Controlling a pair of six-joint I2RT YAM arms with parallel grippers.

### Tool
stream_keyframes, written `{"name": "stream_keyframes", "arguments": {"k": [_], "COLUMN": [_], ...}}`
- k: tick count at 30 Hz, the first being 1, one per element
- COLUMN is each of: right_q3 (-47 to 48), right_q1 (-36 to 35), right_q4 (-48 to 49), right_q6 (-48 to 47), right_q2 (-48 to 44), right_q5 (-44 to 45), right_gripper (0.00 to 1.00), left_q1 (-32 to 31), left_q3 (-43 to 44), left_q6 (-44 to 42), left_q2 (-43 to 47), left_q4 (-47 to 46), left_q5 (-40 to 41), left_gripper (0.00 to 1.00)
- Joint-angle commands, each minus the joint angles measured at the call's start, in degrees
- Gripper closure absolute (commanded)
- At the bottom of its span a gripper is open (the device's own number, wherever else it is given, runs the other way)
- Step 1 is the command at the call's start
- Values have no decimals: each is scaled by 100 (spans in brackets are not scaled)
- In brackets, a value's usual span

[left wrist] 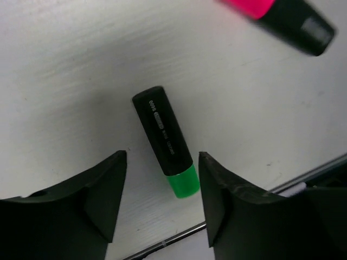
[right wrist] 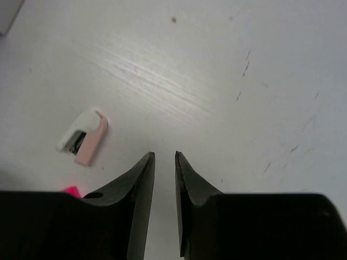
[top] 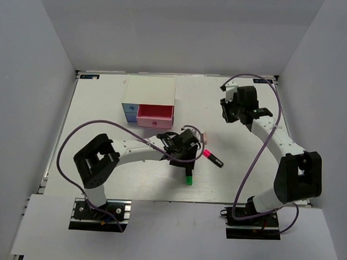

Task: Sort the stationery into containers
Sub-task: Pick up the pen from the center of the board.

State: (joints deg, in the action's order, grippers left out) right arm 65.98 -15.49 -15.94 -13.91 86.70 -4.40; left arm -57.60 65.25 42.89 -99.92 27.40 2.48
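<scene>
Left tool (left wrist: 162, 156) released above a green-ended highlighter (left wrist: 165, 143)
Black barrel, bright green end (white print along it). It lies flat on the counter (top: 100, 104) near centre, long axis far-to-near, green end nearward. Right tool (right wrist: 164, 157), far right, is almost clenched and empty.

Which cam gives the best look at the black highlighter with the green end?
Left wrist: the black plastic highlighter with the green end lies fully in view, its green end between the open left claw fingertips. Top external shows little beyond its green end. Right wrist misses it.
</scene>
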Motion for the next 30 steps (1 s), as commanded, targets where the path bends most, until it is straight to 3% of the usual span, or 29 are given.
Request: {"name": "stream_keyframes", "arguments": {"k": [1,14,18,21,24,25,26,28,30], "right_q3": [-460,-1130,-1323,-1490,-1648,-1684,-1737,-1816,-1895], "right_q1": [63,230,239,239,248,256,257,274,292], "right_q4": [170,215,180,136,21,-48,-75,-172,-233], "right_q6": [231,459,451,346,145,100,-14,-173,-287], "right_q2": [-679,-1295,-1479,-1611,-1734,-1787,-1796,-1867,-1884], "right_q5": [-113,-535,-614,-728,-991,-1166,-1342,-1693,-1835], "right_gripper": [71,56,55,50,37,25,21,16,16], "left_q1": [-206,-664,-717,-717,-717,-665,-569,-516,-462], "left_q3": [373,1508,1578,1578,1525,1473,1473,1420,1481], "left_q6": [342,703,703,633,283,89,-86,-657,-992], "left_q2": [-150,-1503,-1557,-1303,-855,-732,-461,-161,217], "left_q4": [704,1795,1874,1743,1411,1269,1146,839,654], "left_q5": [542,1378,1431,1562,1615,1528,1466,1553,1633], "left_gripper": [36,45,73,79,85,89,92,100,100]}}
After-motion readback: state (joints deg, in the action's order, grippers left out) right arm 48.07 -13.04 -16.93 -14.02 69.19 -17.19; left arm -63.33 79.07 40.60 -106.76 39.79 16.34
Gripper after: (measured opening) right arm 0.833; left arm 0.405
